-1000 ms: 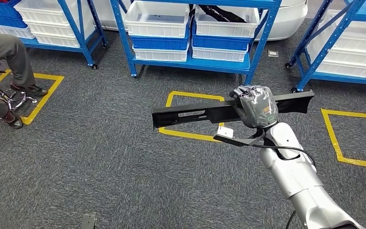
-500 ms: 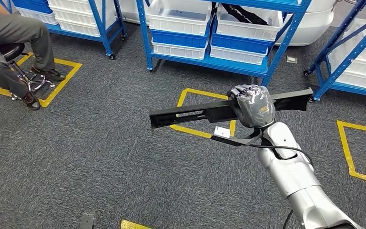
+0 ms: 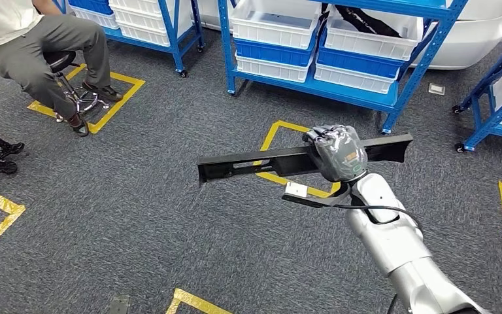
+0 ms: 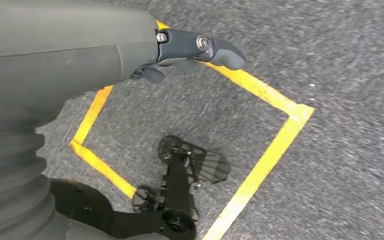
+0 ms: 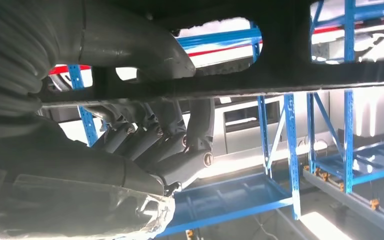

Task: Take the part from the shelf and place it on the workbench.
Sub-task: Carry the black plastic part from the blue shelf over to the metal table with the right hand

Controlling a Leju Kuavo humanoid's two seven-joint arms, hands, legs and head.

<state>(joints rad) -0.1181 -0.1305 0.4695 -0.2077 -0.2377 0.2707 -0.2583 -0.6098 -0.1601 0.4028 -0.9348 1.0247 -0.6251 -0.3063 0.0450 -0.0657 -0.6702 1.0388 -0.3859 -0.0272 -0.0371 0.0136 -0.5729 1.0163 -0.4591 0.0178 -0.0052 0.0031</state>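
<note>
Head view: right hand (image 3: 336,152) is gripping the long black part (image 3: 281,160) near its middle for balance, carrying it level, in front of the blue shelf (image 3: 340,85); left hand (image 4: 180,47) is hanging loose, holding nothing.

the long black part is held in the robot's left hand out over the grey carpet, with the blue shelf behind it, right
Not quite: the right hand holds the long black part, as the head view shows. It is out over the grey carpet, with the blue shelf behind it.
</note>
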